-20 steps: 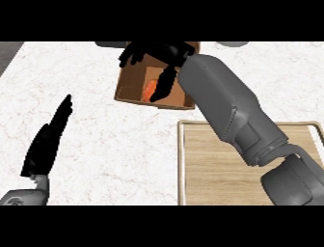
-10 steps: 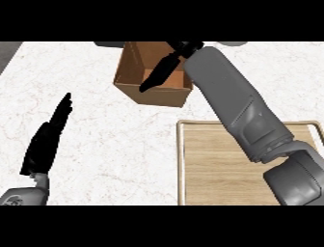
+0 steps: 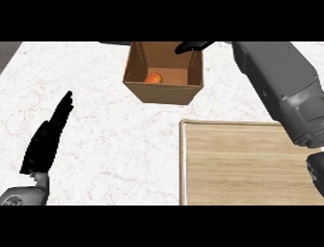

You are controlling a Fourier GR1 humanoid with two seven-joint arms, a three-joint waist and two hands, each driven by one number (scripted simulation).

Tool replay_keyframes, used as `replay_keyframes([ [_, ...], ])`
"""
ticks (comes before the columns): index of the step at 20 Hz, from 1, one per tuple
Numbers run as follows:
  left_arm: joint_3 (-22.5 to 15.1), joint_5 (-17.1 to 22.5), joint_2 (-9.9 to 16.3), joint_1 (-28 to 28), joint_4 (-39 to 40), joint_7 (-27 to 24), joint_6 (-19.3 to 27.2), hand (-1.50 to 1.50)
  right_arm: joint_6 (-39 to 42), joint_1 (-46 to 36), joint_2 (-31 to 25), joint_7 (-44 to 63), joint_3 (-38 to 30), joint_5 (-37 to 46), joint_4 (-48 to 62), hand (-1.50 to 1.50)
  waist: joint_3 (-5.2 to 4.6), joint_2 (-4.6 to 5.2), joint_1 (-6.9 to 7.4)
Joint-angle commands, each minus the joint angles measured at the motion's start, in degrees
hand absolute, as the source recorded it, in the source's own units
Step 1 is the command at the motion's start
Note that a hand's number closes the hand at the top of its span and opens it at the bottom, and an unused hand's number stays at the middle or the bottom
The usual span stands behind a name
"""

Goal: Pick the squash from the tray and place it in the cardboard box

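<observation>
We see no brand, label or writing anywhere: the brown open-topped cardboard box (image 3: 163, 72) has plain walls, and the pale wooden tray (image 3: 254, 164) shows only its grain.

The small orange squash (image 3: 154, 77) lies inside the cardboard box, low behind its near wall and a little left of centre. Only a rounded patch of it shows; the near wall of the box hides whatever lies lower down, so we cannot make out the squash's full shape. The box stands on the white marbled counter (image 3: 101, 120), beyond the tray's far left corner and apart from it.

The tray sits at the lower right of the view. Its right side is covered by the robot's grey right forearm (image 3: 290, 91), and its near edge is cut off by the bottom of the view, so we see only its left and far rims and the bare boards between them.

The right hand (image 3: 193, 46) shows only as a dark sliver just above the box's far right corner, at the top of the view. It holds nothing that we can see, but most of it is cut off, and we cannot tell how it is set.

The left hand (image 3: 47, 137) is at the lower left, over the counter and well apart from box and tray. Its black fingers (image 3: 63, 103) are straight and pressed together, pointing away from the robot, and they hold nothing. The wrist below it runs off the lower edge.
</observation>
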Motion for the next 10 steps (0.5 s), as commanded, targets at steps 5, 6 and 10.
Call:
replay_keyframes([
  [5,-0.7,-0.1,-1.0,-0.6,-0.1,-1.0,0.2,0.0,6.5,2.4,-12.0,0.4,-3.4,-2.8,1.1,-1.5,0.14,1.41,1.24],
  [6,-0.7,0.0,-0.3,0.6,0.0,-1.9,-0.5,0.0,7.4,3.0,-13.0,-0.3,-3.1,-2.4,0.8,-1.5,0.13,1.32,1.58],
  [10,-0.2,0.4,0.3,-1.7,-0.6,-0.7,-1.1,0.0,11.9,3.3,-16.7,-0.7,-2.4,-1.6,0.4,-1.5,0.28,1.99,2.45],
])
